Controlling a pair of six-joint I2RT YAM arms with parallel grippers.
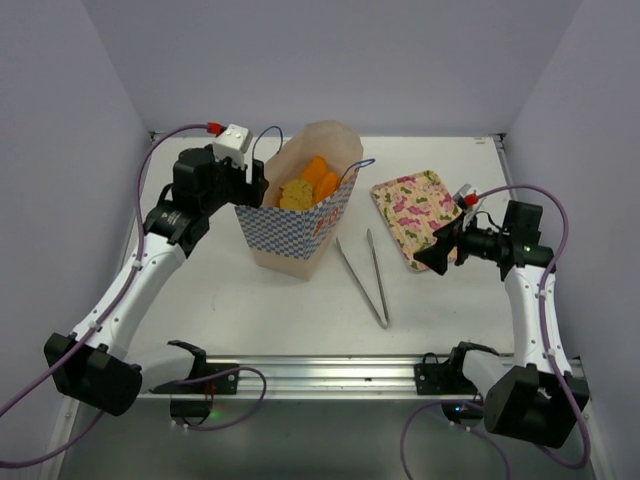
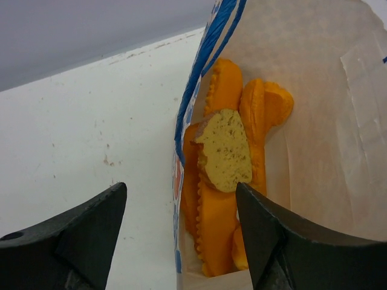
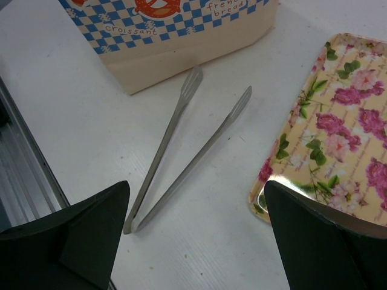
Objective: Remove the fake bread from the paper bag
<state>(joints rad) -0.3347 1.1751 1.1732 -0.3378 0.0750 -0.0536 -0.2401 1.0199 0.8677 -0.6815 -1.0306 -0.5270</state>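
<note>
top view: shows the paper bag (image 1: 300, 220) standing open at upper centre, with the fake bread (image 1: 308, 185) packed inside, orange pieces and a tan one close to the mouth. puts the left gripper (image 1: 252, 185) right at the bag's left rim, and the right gripper (image 1: 435, 252) at centre right, over the lower edge of the pink floral tray (image 1: 415, 210), with no bread on it. leaves metal tongs (image 1: 365, 275) lying on the table (image 1: 260, 310) between bag and tray.

left wrist view: finds the left gripper (image 2: 180, 199) spread wide along the bottom of the frame, one finger over bare table (image 2: 78, 121), the other over the bag's (image 2: 326, 90) inside, pinching nothing; seemingly straddling the bag wall, contact hard to judge from here. places the bread (image 2: 224, 151) at centre, low in the bag, untouched.

right wrist view: has the right gripper (image 3: 196, 193) spread wide too, empty, above the tongs (image 3: 164, 142), with the bag's checkered band (image 3: 181, 36) at the top and the tray (image 3: 338, 139) at right.

reads as barely begun: no bread out, every visible piece yet to lift.
</note>
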